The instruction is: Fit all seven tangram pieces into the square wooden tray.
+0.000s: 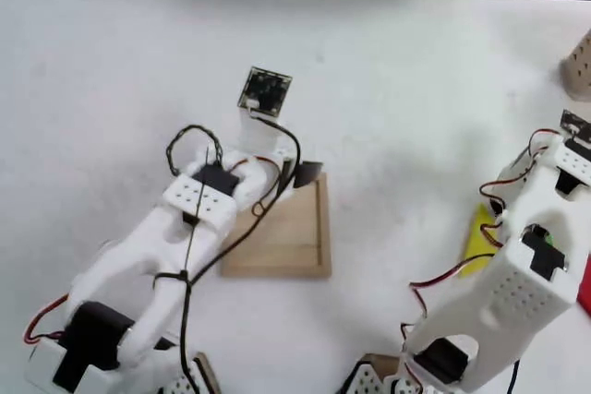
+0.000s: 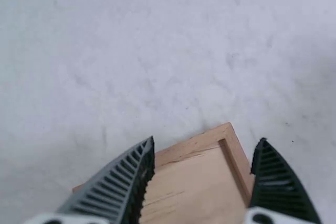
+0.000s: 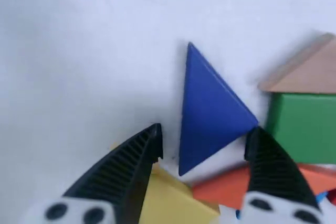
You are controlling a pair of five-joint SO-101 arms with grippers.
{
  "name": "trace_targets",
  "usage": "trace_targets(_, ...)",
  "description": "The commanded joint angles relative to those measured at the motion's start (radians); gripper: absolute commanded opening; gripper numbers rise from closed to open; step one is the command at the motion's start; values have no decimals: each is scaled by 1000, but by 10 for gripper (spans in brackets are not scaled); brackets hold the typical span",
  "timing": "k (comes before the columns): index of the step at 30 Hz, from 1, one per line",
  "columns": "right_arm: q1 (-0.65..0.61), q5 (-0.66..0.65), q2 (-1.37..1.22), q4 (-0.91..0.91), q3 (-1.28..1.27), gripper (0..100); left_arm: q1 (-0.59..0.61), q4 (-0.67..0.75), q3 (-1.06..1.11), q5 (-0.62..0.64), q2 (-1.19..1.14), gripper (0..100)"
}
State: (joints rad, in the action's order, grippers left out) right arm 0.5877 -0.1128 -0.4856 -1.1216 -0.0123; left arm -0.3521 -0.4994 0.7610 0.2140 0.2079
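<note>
The square wooden tray [image 1: 291, 237] lies mid-table, partly under the left arm; its far corner [image 2: 227, 145] sits below my left gripper [image 2: 205, 153], whose fingers stand open with nothing between them. My right gripper [image 3: 205, 140] is open above a blue triangle [image 3: 210, 111], fingertips either side of its near end. Beside it lie a yellow piece [image 3: 168, 198], an orange piece [image 3: 228, 187], a green square [image 3: 304, 127] and a tan triangle [image 3: 307, 72]. The yellow piece [image 1: 478, 237] also peeks out beside the right arm in the high view.
A small camera board [image 1: 265, 91] stands beyond the tray. A tan object [image 1: 579, 66] sits at the right edge, something red [image 1: 585, 288] by the right arm. White tabletop stretches open across the far and left side.
</note>
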Motion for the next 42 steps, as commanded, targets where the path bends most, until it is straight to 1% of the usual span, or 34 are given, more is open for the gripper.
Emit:
trace_targets(1,22,-55,-35,68,35,254,1,34,-14,-25,7,299)
trace_targets(6,21,-78,-56,59,64,255,1,34,-14,-25,5,299)
trace_targets(11,24,-80,-28,-85,206,255,1,34,-14,-25,4,299)
trace_targets(13,24,-80,-31,-111,245,255,1,34,-14,-25,4,299)
trace_targets(22,22,-81,-130,-102,298,255,1,34,-14,-25,5,299)
trace_targets(27,21,-127,-179,-113,302,253,1,34,-14,-25,5,299)
trace_targets(29,24,-127,-182,-113,302,228,1,34,-14,-25,5,299)
trace_targets(33,19,-133,-182,-148,302,118,1,34,-14,-25,5,299)
trace_targets(35,19,-133,-182,-160,302,84,1,34,-14,-25,5,299)
trace_targets(39,19,-135,-182,-162,302,94,1,34,-14,-25,5,299)
trace_targets(42,19,-135,-180,-208,327,92,1,34,-14,-25,5,299)
